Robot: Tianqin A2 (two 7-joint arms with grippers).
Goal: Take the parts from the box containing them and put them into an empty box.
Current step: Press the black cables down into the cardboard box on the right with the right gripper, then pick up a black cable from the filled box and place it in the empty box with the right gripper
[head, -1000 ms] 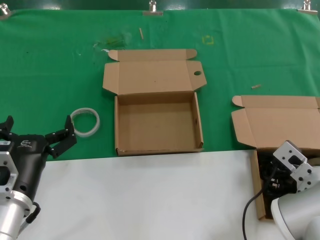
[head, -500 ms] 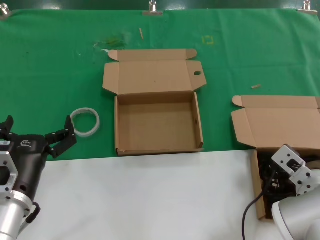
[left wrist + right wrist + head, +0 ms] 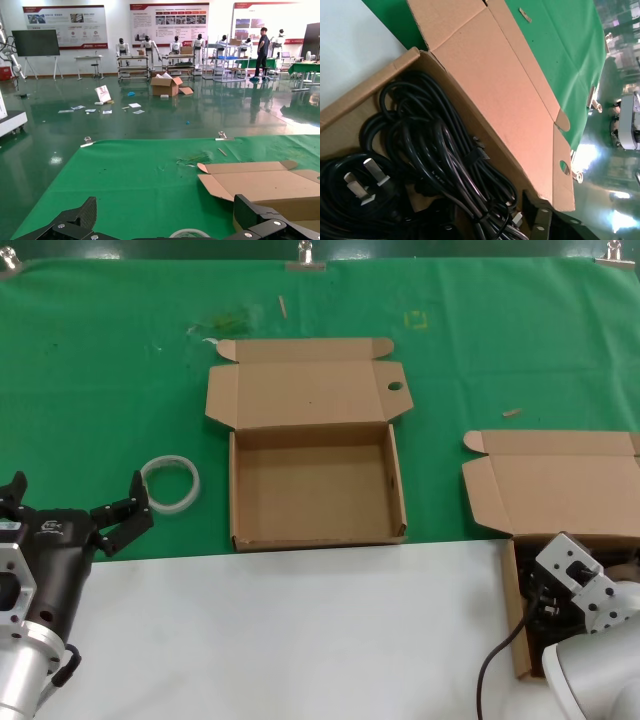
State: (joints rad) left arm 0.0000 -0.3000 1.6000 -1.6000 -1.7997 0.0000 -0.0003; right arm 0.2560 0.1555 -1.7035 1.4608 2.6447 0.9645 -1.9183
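The cables (image 3: pixel 435 150) are black bundled cords, one with a three-pin plug (image 3: pixel 362 182), lying in the brown box (image 3: pixel 515 625) at the front right; its lid (image 3: pixel 560 485) stands open. My right gripper (image 3: pixel 543 605) is down inside this box, closing, with its fingers (image 3: pixel 535 220) either side of a cable bundle, the gripper (image 3: pixel 490 222) low over it. The empty square box (image 3: pixel 315 535) sits in the middle, with an oval hole (image 3: pixel 395 387) in its lid tab. My left gripper (image 3: pixel 78 488) is open and empty at the front left.
A whitish ring (image 3: pixel 170 483) lies on the green cloth just beyond the left gripper; it also shows in the left wrist view (image 3: pixel 189 233). A white sheet (image 3: pixel 300 640) covers the front of the table. Small scraps (image 3: pixel 512 412) lie on the cloth at the back.
My right gripper has sunk a little lower into the box of cables. The left arm and both boxes have not moved.
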